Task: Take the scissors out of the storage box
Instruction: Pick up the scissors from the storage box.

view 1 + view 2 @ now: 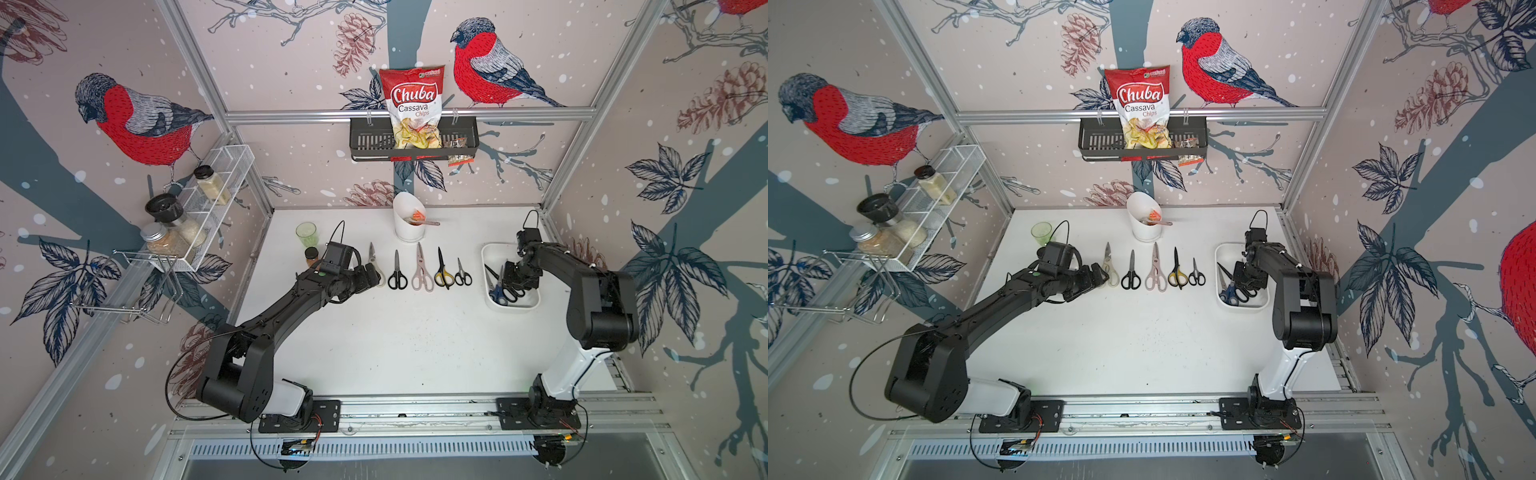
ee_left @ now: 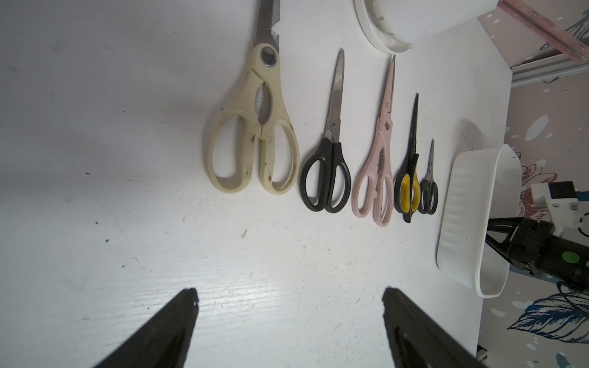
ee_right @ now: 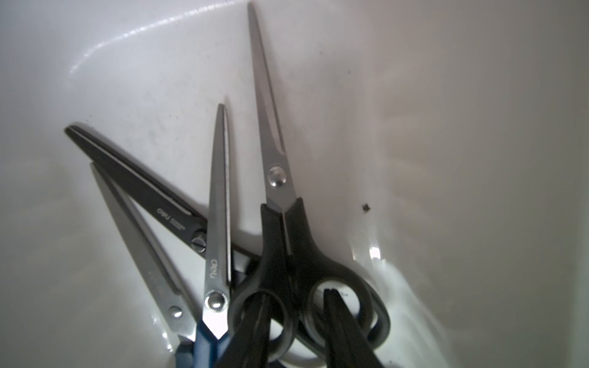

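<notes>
The right gripper [image 3: 294,293] is reaching into the white storage box [image 1: 490,254], fingers [image 3: 251,321] threading both handle loops of black-handled scissors [image 3: 277,178], seemingly pinching them; three more pairs [image 3: 220,191] are lying alongside. The left gripper [image 2: 288,291] is hovering, splayed wide, near five scissors [image 1: 420,270] lined up on the table [image 1: 395,332].

White storage box [image 1: 497,252], black-handled scissors [image 3: 288,251]

You see: storage box [image 3: 143,63] glossy white plastic; scissors [image 3: 269,127] smooth steel blades, matt black plastic handles; table [image 2: 95,127] scuffed matt white
</notes>
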Tool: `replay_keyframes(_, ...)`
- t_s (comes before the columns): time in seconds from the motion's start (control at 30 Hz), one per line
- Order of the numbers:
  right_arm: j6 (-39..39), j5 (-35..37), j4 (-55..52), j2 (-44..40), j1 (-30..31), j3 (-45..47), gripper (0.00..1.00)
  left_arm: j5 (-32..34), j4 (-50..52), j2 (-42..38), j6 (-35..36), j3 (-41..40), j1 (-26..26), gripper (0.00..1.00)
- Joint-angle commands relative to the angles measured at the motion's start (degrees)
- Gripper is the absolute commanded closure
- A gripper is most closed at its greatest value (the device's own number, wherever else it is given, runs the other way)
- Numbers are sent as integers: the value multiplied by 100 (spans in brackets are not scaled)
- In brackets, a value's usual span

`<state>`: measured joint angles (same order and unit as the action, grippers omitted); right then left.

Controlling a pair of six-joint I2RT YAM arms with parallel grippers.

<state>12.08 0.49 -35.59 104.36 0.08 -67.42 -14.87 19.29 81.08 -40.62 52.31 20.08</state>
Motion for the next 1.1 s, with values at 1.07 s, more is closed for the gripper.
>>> replay_keyframes(1.07,88,-33,-300,-314,140,-111,100,125,137,-83,95,-13,6,5)
